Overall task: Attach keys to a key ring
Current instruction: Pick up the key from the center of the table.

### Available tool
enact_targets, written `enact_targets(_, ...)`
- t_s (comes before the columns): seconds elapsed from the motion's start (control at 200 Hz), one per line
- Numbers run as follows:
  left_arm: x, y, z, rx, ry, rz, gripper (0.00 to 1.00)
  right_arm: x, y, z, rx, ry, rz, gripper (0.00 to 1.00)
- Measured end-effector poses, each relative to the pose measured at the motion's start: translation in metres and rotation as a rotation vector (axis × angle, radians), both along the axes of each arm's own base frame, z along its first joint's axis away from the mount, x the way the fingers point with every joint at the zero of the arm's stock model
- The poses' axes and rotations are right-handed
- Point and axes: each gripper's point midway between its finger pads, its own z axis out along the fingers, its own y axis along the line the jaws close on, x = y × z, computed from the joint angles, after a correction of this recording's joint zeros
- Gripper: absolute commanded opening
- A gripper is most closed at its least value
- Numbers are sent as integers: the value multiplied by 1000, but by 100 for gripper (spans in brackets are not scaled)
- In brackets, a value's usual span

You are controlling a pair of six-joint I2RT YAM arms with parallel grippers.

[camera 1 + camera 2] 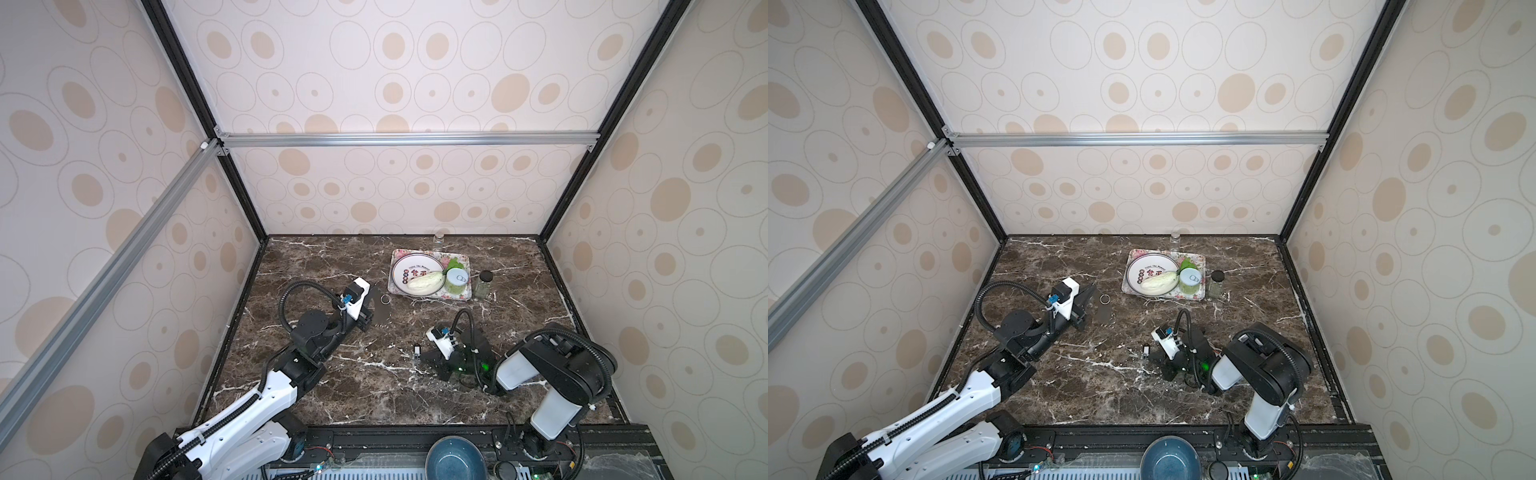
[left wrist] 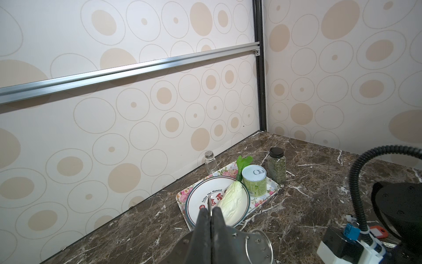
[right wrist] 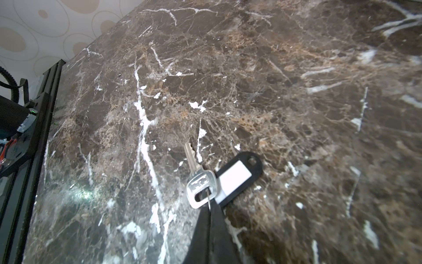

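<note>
Tabletop (image 3: 274,91) is dark brown marble with white veins, black fob (image 3: 235,176) carries a white label, key (image 3: 201,182) is silver, tray (image 2: 270,188) is pink floral.

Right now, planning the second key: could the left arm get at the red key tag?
Probably not: the left end effector is shut on the key ring plate, and the red key tag lies tucked beside the right arm's wrist.

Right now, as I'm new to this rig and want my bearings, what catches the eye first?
The floral tray with plate, cabbage and can stands out at the marble table's back. Nearer, the left gripper clamps the grey key ring, and the right gripper pinches a thin loop carrying a silver key.
</note>
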Motion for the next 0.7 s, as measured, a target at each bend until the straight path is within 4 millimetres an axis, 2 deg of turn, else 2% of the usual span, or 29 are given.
enact_targets(0.32,0,0,0,0,0,0,0,-4,-3,5,10,9,-13,0)
enact_targets(0.46,0,0,0,0,-1,-4,0,-1,-5,25,50,-10,-45,0)
enact_targets(0.7,-5,-5,-1,11,-17,-41,0,7,-17,80,116,-60,-161,0)
